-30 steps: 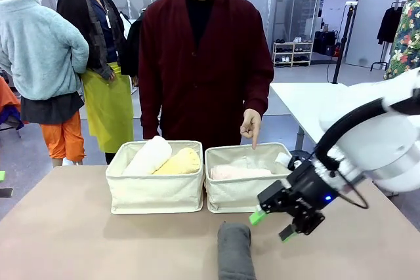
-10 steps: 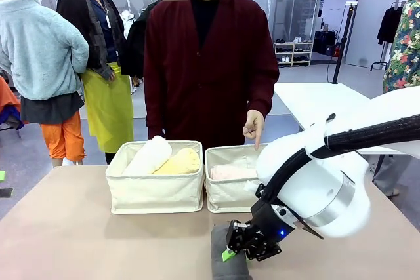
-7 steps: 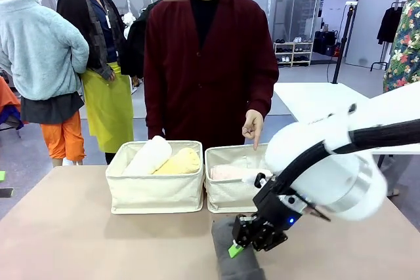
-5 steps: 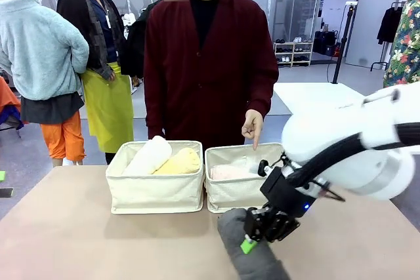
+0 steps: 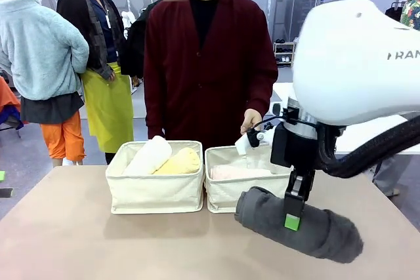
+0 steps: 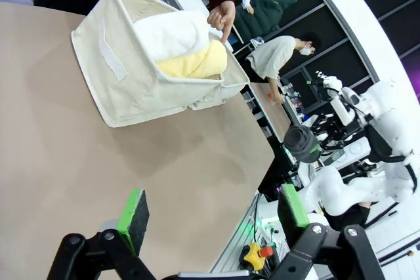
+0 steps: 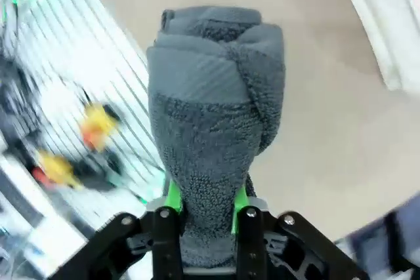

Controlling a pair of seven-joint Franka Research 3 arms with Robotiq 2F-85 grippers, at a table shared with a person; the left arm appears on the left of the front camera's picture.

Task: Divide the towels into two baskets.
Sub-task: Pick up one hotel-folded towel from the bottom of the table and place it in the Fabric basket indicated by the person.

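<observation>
Right end effector [image 5: 293, 211] pointing down, jaws clamped, left end effector [image 6: 213, 218] raised, fingers spread wide

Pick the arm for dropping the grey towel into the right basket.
Right. Its fingers are already shut on the grey towel, lifted just in front of the right basket, where the person's hand points. The left gripper is open, holding nothing.

We are looking along our right gripper [image 7: 203, 211], whose green pads [image 7: 174, 196] are pressing into both sides of the dark grey towel [image 7: 213, 122]. The roll is sticking out away from the fingers, its coiled end facing outward above the tan table [image 7: 315, 96]. A cream basket [image 7: 387, 24] edge is showing at the upper right corner. The background at left is blurring into streaks.
</observation>
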